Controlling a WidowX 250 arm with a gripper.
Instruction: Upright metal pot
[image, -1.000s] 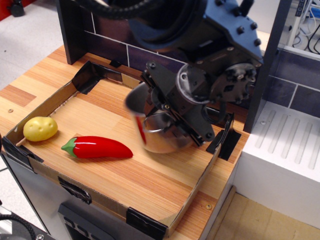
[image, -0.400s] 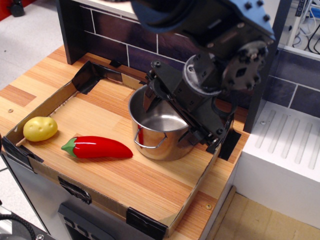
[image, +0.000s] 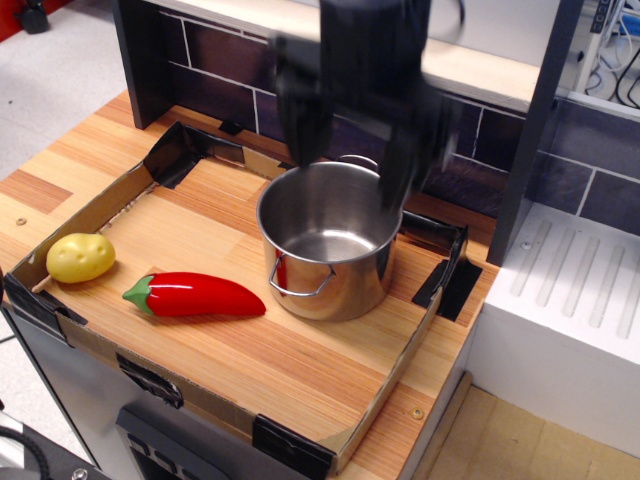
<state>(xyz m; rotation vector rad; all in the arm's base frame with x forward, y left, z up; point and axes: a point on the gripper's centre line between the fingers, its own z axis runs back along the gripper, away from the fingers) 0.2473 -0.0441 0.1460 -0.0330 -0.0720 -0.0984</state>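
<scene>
The metal pot stands upright on the wooden board, its open mouth facing up. One wire loop handle faces the front and another shows at the back rim. My gripper is above the pot's back rim, heavily blurred by motion. Its two dark fingers are spread apart and hold nothing. The gripper does not touch the pot.
A red pepper lies just left of the pot and a yellow potato lies at the far left. A low cardboard wall rims the board. A dark tiled back wall stands behind and a white drainer is at the right.
The pot went from tilted in the gripper to standing upright on the board. The gripper let go of it and rose straight up.
</scene>
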